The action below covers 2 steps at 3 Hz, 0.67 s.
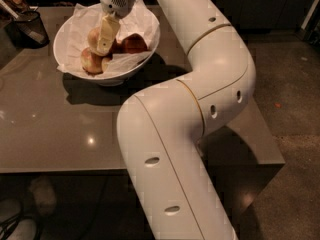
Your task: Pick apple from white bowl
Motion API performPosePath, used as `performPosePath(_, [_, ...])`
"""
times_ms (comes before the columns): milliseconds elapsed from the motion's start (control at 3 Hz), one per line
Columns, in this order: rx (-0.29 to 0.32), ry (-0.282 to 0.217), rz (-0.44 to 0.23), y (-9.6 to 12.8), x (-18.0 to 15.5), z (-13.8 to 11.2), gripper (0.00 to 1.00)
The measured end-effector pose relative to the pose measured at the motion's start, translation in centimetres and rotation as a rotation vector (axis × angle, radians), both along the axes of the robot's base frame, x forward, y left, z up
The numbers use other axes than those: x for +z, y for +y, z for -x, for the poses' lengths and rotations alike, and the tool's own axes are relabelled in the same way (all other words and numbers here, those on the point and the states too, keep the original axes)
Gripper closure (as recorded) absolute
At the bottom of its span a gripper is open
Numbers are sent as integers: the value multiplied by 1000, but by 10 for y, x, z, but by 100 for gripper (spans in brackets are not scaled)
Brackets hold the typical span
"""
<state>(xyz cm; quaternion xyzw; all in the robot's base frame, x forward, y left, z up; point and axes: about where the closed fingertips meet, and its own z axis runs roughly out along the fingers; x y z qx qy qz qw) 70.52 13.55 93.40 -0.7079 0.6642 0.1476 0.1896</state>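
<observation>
The white bowl (121, 75) stands at the far left of the table, lined with crinkled white paper. Several apples lie in it. The apple (93, 37), pale yellow-tan, sits at the bowl's middle, partly hidden behind my gripper (105, 39). The gripper reaches down into the bowl from above and stands right at this apple, touching or nearly touching it. A smaller yellow-red apple (91, 62) lies in front of it, and a deep red apple (134, 43) to its right.
A small black mesh basket (29, 27) stands at the table's far left corner. My white arm (200, 94) arches over the grey table (60, 129) from the near right. The table's right edge drops to a dark floor.
</observation>
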Motion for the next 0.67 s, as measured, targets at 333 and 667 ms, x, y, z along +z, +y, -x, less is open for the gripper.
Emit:
performPosePath(333, [-12, -45, -24, 8, 9, -8, 100])
performPosePath(667, [-23, -116, -34, 12, 37, -7, 100])
